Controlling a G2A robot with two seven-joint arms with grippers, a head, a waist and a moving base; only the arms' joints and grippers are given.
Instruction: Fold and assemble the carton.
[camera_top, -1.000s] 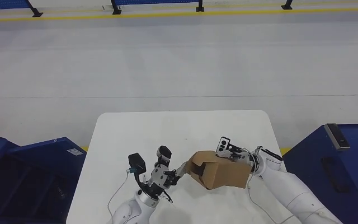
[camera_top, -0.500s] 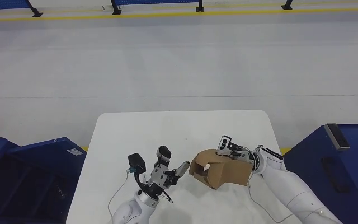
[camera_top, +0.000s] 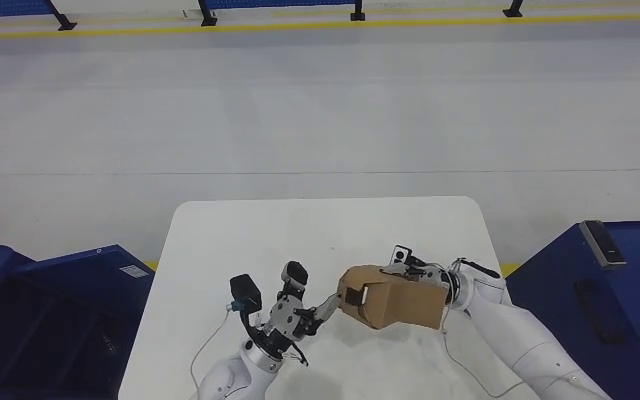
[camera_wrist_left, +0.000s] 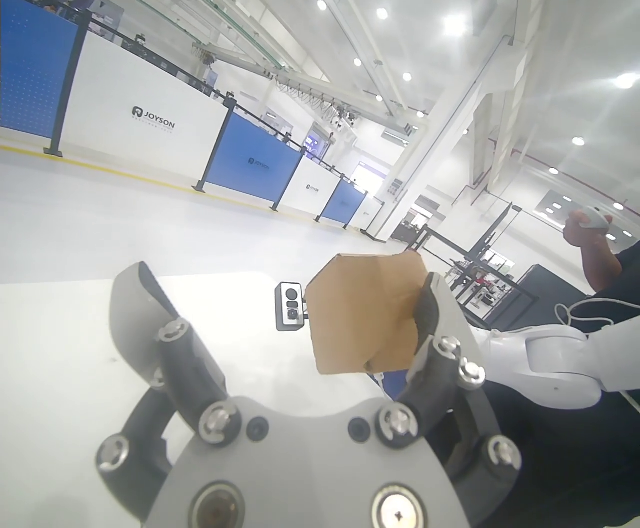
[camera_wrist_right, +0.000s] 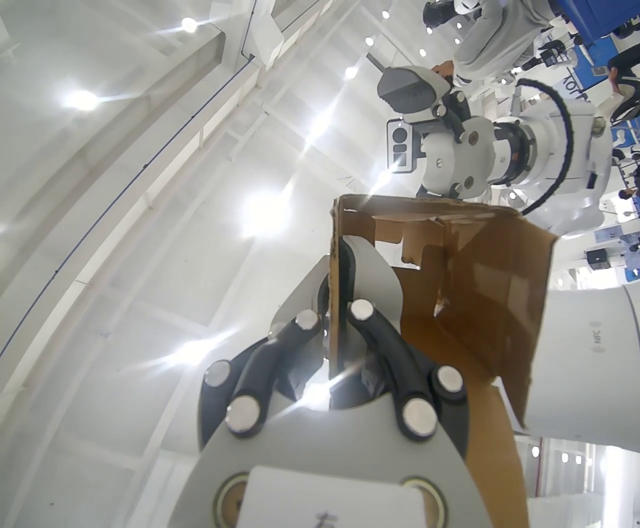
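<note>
The brown carton (camera_top: 392, 297) is held above the white table (camera_top: 250, 235), lying roughly level with one end toward the left arm. My right gripper (camera_wrist_right: 336, 265) is shut on one carton wall (camera_wrist_right: 334, 300), one finger inside and one outside; the carton's open inside (camera_wrist_right: 475, 300) faces its camera. My left gripper (camera_top: 310, 292) stands open at the carton's other end. In the left wrist view the carton (camera_wrist_left: 365, 315) sits between the spread fingers of the left gripper (camera_wrist_left: 283, 277), and one fingertip (camera_wrist_left: 429, 305) touches its edge.
Blue bins stand off the table on both sides, one bin (camera_top: 70, 310) at the left and another bin (camera_top: 585, 290) at the right. Bare tabletop lies behind the carton toward the far edge (camera_top: 330, 203).
The right arm has turned the carton toward level and kept it at about the same height. The left gripper stays open close to the carton's end, barely shifted.
</note>
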